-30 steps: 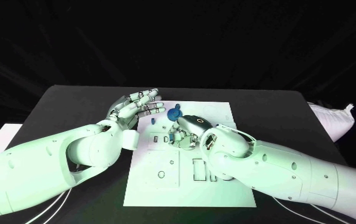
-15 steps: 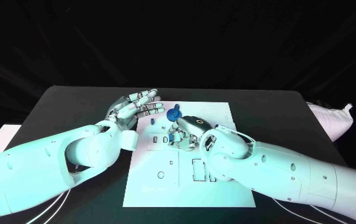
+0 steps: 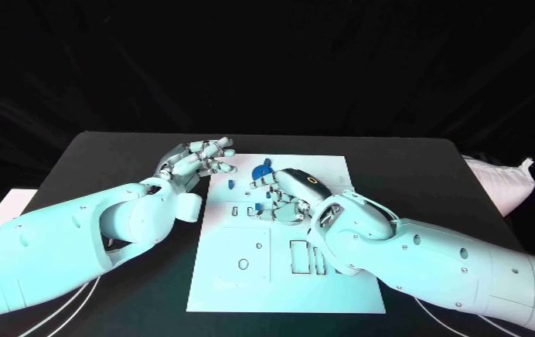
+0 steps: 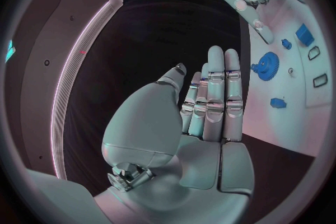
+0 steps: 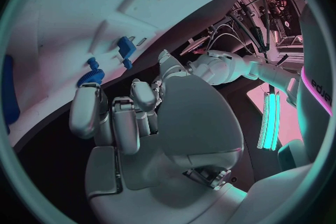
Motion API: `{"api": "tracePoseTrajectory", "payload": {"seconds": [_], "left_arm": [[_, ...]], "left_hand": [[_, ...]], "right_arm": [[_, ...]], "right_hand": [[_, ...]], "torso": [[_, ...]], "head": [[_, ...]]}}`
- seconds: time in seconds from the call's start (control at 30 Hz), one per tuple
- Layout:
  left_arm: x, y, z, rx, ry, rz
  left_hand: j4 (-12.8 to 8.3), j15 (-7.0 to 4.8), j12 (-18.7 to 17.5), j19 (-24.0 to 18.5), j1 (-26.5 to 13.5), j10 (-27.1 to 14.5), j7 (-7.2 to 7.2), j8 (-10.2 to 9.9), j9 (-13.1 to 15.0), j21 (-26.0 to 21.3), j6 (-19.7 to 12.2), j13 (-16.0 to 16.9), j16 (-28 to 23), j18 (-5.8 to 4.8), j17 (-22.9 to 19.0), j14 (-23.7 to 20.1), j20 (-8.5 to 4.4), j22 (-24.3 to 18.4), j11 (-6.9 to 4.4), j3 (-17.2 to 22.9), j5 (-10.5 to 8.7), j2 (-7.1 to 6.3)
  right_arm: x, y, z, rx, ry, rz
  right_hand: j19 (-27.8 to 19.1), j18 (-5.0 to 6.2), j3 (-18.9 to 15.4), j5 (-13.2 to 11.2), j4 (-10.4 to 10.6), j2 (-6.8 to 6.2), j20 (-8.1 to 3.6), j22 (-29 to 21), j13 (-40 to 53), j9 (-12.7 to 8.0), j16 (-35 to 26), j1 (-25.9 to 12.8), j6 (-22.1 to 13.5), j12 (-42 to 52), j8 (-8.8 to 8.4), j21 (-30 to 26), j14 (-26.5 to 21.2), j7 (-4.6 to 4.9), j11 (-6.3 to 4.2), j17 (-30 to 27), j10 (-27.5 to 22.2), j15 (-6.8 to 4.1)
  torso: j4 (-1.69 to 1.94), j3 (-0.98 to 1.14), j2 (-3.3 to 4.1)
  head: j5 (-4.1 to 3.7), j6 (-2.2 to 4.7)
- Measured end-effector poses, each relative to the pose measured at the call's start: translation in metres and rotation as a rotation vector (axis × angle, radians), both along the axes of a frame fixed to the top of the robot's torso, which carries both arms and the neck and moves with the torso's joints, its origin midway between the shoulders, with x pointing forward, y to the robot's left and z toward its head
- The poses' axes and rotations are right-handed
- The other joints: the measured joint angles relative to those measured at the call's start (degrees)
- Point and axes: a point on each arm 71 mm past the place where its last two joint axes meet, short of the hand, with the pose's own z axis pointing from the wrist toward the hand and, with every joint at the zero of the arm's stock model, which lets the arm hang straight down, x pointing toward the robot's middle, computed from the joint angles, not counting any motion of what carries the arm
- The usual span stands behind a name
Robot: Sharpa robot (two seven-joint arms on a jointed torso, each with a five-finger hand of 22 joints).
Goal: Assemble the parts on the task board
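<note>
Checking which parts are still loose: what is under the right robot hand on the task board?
The right robot hand hovers over the task board; a blue gear shows beside it. Whatever lies beneath its fingers is covered.

Two bulky, smooth white arms end in silver segmented hands, the left hand (image 3: 199, 159) and right hand (image 3: 287, 192), with thin white cables trailing beneath each arm.

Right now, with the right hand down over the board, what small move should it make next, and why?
Probably lift the right hand away from the small blue parts on the task board. Its fingers are curled over the board's middle and seem to hold nothing, while the blue gear lies loose nearby. The left hand hovers open beside the board.
</note>
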Motion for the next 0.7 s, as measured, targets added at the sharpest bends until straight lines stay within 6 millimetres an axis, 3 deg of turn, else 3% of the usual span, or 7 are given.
{"api": "tracePoseTrajectory", "payload": {"seconds": [0.07,0.13,0.2,0.3,0.57,0.63,0.7], "left_arm": [[0.001,0.001,-0.001,0.033,-0.001,-0.020],[0.001,0.000,-0.003,0.083,0.004,-0.051],[0.000,-0.001,-0.004,0.136,0.016,-0.080],[-0.002,-0.004,-0.005,0.248,0.045,-0.138],[-0.001,-0.020,0.005,0.685,0.118,-0.354],[0.001,-0.026,0.009,0.816,0.122,-0.395],[0.004,-0.030,0.012,0.918,0.122,-0.414]], "left_hand": [[0.84,-1.50,0.13,3.48,-0.47,3.17,-1.13,0.11,-0.02,4.08,1.32,0.36,7.68,0.01,7.06,2.12,-1.65,2.26,-1.18,0.65,-0.57,-0.46],[2.46,-2.26,2.17,6.04,-2.37,6.09,-1.75,0.11,-0.10,9.55,1.89,1.99,26.43,0.01,26.79,2.61,-2.73,6.35,-2.28,-0.19,-2.66,-0.88],[4.41,-2.56,5.59,8.53,-4.64,8.32,-2.19,0.33,-0.05,18.79,2.28,4.70,42.32,-1.05,43.41,2.56,-3.35,16.61,-2.80,-1.84,-3.89,-1.19],[7.35,-3.19,18.84,8.71,-5.61,5.24,-3.26,3.23,1.05,32.15,2.36,16.48,56.48,-2.31,58.43,2.54,-4.28,31.21,-3.95,-4.81,-3.26,-0.24],[9.81,-3.84,38.82,9.61,-11.02,0.89,-4.83,12.07,5.44,43.76,3.95,34.79,64.96,-3.20,60.57,2.57,-4.33,45.79,-4.73,-12.20,-5.03,1.24],[9.83,-4.85,43.38,11.13,-11.02,1.83,-5.53,15.70,8.05,46.43,4.41,39.39,66.78,-4.49,60.57,2.56,-4.81,49.82,-5.66,-13.72,-5.72,1.24],[9.73,-5.31,47.41,12.57,-11.25,3.24,-6.44,19.51,11.26,48.80,3.50,43.60,68.04,-4.51,60.57,2.56,-5.42,53.51,-6.37,-15.16,-5.87,1.48]], "right_arm": [[-0.002,-0.006,0.006,0.032,-0.008,0.014],[-0.004,-0.017,0.014,0.069,-0.016,0.021],[-0.005,-0.029,0.021,0.096,-0.021,0.017],[-0.003,-0.051,0.033,0.135,-0.021,-0.006],[0.007,-0.109,0.049,0.211,0.023,-0.131],[0.010,-0.118,0.050,0.224,0.039,-0.161],[0.013,-0.124,0.049,0.233,0.052,-0.179]], "right_hand": [[-0.08,0.00,-0.13,0.00,0.13,0.61,0.08,0.03,-0.06,0.08,0.00,1.26,0.00,0.27,0.00,0.00,0.00,0.00,0.00,0.00,0.00,0.00],[0.12,0.00,0.10,0.34,-0.10,1.14,0.28,0.35,-0.07,0.19,0.00,2.36,0.00,0.47,0.00,0.00,0.00,0.00,0.00,0.00,0.00,0.00],[0.13,0.00,0.36,0.45,-0.36,1.67,0.28,0.50,-0.35,0.30,0.00,2.89,0.25,0.47,0.00,0.00,0.00,-0.25,0.00,0.00,0.00,0.00],[0.13,0.00,0.36,0.68,-0.36,1.95,0.28,0.51,-0.58,0.38,0.00,3.16,0.47,0.47,0.00,0.00,0.00,-0.46,-0.20,0.00,-0.20,0.00],[0.35,0.00,0.36,0.68,-0.36,2.17,0.06,0.72,-0.58,0.46,0.00,3.39,1.15,0.46,0.25,0.00,0.00,-0.71,-0.21,0.00,-0.20,0.00],[0.35,0.00,0.36,0.68,-0.36,2.17,0.06,0.71,-0.71,0.46,0.00,3.39,1.15,0.47,0.24,0.00,0.00,-0.71,-0.21,-0.01,-0.20,0.00],[0.35,0.00,0.36,0.68,-0.36,2.17,0.06,0.62,-0.84,0.46,-0.22,3.39,1.15,0.46,0.24,0.00,0.00,-0.71,-0.20,0.01,-0.19,0.00]], "torso": [[-0.07,0.07,-0.15],[-0.16,0.17,-0.36],[-0.31,0.24,-0.54],[-0.71,0.36,-0.83],[-1.70,0.76,-1.82],[-1.91,0.91,-2.04],[-2.05,1.03,-2.20]], "head": [[0.08,0.01],[0.09,-0.02],[0.21,-0.07],[0.74,-0.25],[2.01,-0.53],[2.41,-0.64],[2.66,-0.72]]}}
